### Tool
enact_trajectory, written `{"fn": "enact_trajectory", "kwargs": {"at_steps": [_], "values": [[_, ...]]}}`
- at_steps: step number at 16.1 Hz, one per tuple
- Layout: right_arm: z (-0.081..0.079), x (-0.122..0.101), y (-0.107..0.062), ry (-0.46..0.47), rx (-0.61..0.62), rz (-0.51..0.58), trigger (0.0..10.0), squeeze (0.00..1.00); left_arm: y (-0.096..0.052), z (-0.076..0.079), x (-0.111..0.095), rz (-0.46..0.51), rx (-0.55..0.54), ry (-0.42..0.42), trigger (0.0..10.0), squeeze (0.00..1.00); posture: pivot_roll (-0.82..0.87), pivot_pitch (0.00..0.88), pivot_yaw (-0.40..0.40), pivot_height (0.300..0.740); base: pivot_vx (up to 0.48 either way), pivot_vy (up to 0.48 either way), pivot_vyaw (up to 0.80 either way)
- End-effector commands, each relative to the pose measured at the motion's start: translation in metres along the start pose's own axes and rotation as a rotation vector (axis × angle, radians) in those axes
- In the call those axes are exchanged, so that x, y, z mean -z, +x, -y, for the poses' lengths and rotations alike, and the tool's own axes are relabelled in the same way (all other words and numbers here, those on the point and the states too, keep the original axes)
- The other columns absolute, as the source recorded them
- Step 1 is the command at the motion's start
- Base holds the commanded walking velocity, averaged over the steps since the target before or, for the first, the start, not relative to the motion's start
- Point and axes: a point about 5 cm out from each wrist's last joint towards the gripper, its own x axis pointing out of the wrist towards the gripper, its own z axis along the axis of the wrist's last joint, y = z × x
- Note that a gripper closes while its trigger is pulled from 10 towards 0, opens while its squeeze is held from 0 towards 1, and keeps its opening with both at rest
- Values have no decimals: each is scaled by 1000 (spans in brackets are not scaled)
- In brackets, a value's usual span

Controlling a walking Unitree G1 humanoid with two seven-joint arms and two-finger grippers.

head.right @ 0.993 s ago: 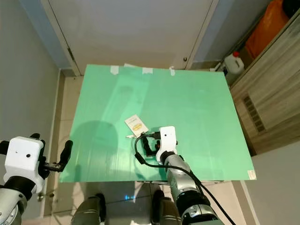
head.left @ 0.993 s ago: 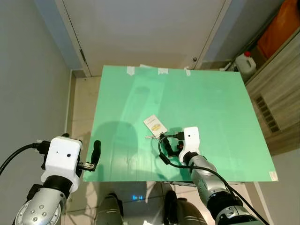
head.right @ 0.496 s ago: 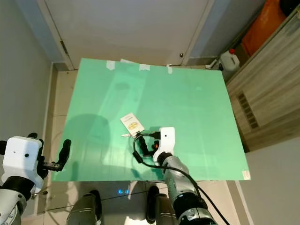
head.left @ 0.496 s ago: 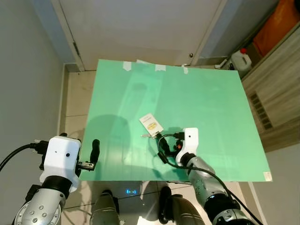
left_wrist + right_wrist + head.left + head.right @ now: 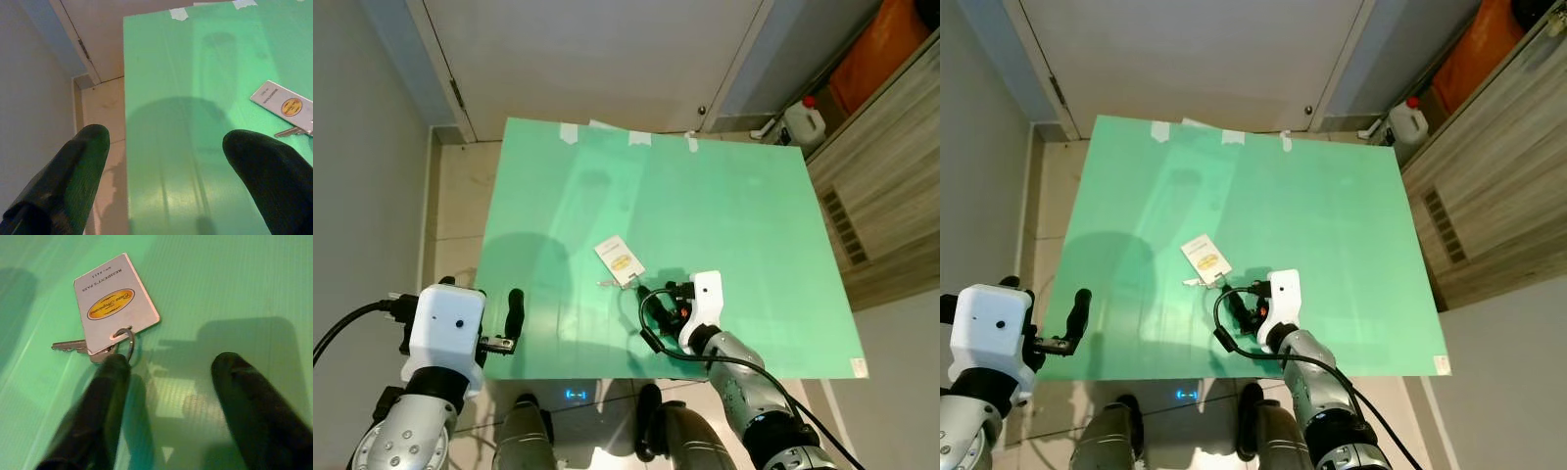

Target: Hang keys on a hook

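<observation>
Since a second ago our right gripper point(image 5: 166, 382) has drawn back a little from the keys point(image 5: 105, 333) on the green surface point(image 5: 724, 215), fingers spread and empty; light, flat, slippery, best pinched at the ring.

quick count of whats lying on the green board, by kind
white tag: 1
key: 1
key ring: 1
strips of tape on the green board: 4
total: 7
</observation>
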Motion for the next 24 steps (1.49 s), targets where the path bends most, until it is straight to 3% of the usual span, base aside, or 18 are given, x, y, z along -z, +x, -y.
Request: {"fn": "enact_trajectory", "kwargs": {"at_steps": [1, 4, 5, 6, 9, 12, 14, 17, 19, 20, 24], "values": [[-2, 22, -9, 32, -18, -87, 0, 0, -2, 4, 4, -15, 5, -6, 10000, 0, 344, 367, -163, 740, 0, 0, 0], [-10, 19, -9, 5, -71, -73, 0, 0, -1, 6, 4, -10, -2, -13, 10000, 0, 340, 363, -174, 740, 0, 0, 0], [-12, 15, -7, -32, -70, -66, 3725, 0, -1, 8, 5, -9, -5, -16, 10000, 0, 337, 360, -180, 740, 0, 0, 0], [-12, 11, -6, -53, -69, -55, 10000, 1000, -1, 9, 5, -8, -6, -17, 10000, 0, 337, 357, -182, 740, 0, 0, 0], [-12, 1, -3, -76, -69, -25, 10000, 1000, 0, 11, 5, -6, -4, -15, 10000, 0, 342, 351, -184, 740, 0, 0, 0], [-2, -9, 2, -79, -17, -7, 10000, 1000, 0, 13, 3, 3, 5, -19, 10000, 0, 350, 343, -182, 740, 0, 0, 0], [2, -12, 3, -85, -3, -3, 10000, 1000, -1, 19, 3, 2, 53, -57, 10000, 0, 354, 339, -179, 740, 0, 0, 0], [3, -13, 5, -97, -3, -7, 10000, 1000, -5, 21, 5, -8, 89, -49, 10000, 0, 360, 335, -177, 740, 0, 0, 0], [0, -14, 10, -156, -4, -23, 10000, 1000, -4, 22, 3, -2, 88, -47, 10000, 0, 365, 333, -177, 740, 0, 0, 0], [-2, -16, 11, -166, -8, -15, 10000, 0, -4, 22, 3, -2, 89, -48, 10000, 0, 364, 332, -175, 740, 0, 0, 0], [-14, -23, 20, -181, -25, 25, 10000, 0, -5, 23, 3, -1, 98, -48, 10000, 0, 365, 330, -170, 740, 0, 0, 0]]}}
